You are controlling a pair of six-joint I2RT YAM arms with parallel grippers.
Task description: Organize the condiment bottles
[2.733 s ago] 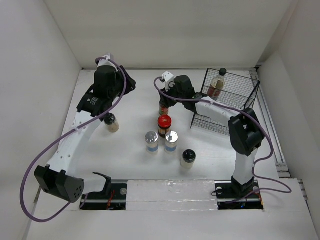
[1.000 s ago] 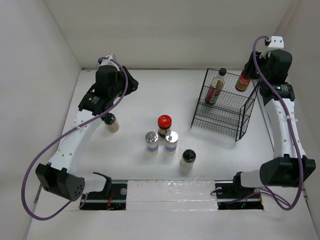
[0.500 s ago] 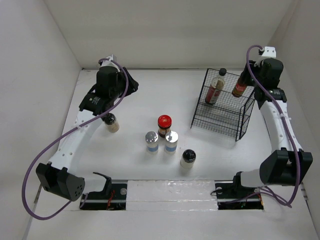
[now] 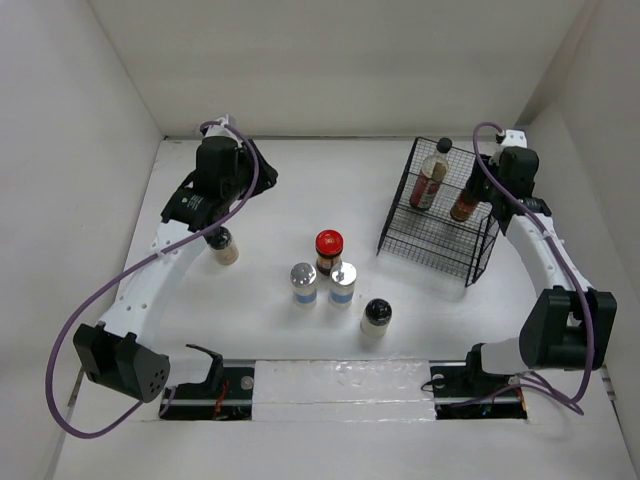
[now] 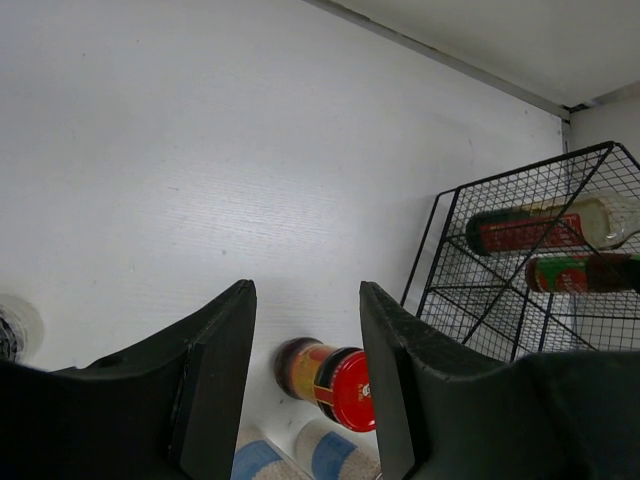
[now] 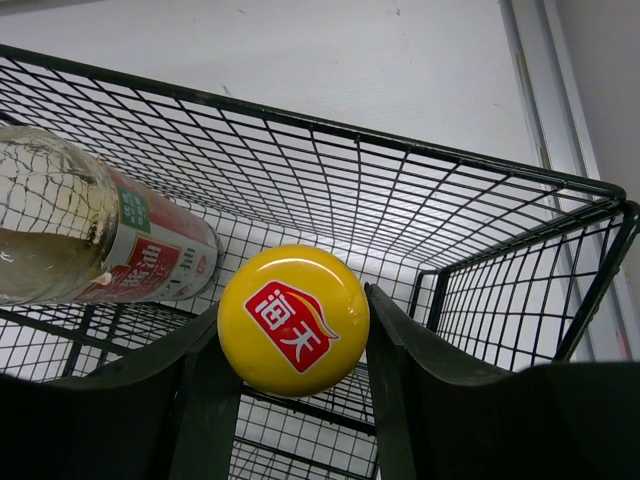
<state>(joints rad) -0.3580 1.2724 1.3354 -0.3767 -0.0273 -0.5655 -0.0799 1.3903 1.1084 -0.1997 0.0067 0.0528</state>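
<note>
My right gripper (image 4: 487,186) is shut on the yellow cap (image 6: 293,320) of a tall dark sauce bottle (image 4: 464,205) and holds it upright inside the black wire rack (image 4: 440,240), next to the black-capped sauce bottle (image 4: 432,180), which also shows in the right wrist view (image 6: 100,240). My left gripper (image 4: 255,172) is open and empty at the back left (image 5: 305,295). On the table stand the red-lidded jar (image 4: 329,247), two silver-capped shakers (image 4: 303,282) (image 4: 343,282) and two black-capped pale jars (image 4: 376,316) (image 4: 223,244). The left wrist view shows the red-lidded jar (image 5: 335,375).
The rack stands at the back right, close to the right wall and a rail (image 4: 540,240). White walls enclose the table on three sides. The arm bases (image 4: 210,385) sit at the near edge.
My right arm carried the yellow-capped bottle from the table's middle over to the rack, then lowered it in beside the black-capped bottle. The left arm barely moved.
</note>
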